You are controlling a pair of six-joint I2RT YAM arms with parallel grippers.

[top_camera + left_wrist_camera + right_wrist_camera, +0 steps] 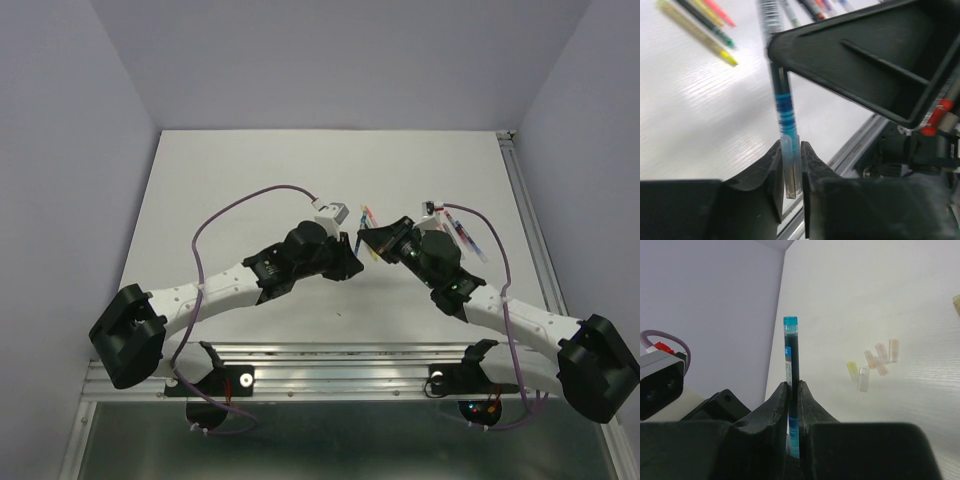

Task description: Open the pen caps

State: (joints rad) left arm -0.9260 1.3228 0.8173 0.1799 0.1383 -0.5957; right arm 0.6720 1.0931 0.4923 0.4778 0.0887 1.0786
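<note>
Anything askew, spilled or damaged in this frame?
Nothing stands out. The blue pen is pinched in the right claw, its pale cap gripped by the left claw. A few loose caps lie clustered on the table, and other pens lie on it too. Nothing looks broken or spilled.

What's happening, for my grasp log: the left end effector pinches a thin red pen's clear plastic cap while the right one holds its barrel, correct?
Not red: the left wrist view shows a thin blue pen, its clear plastic cap in the left end effector.
</note>
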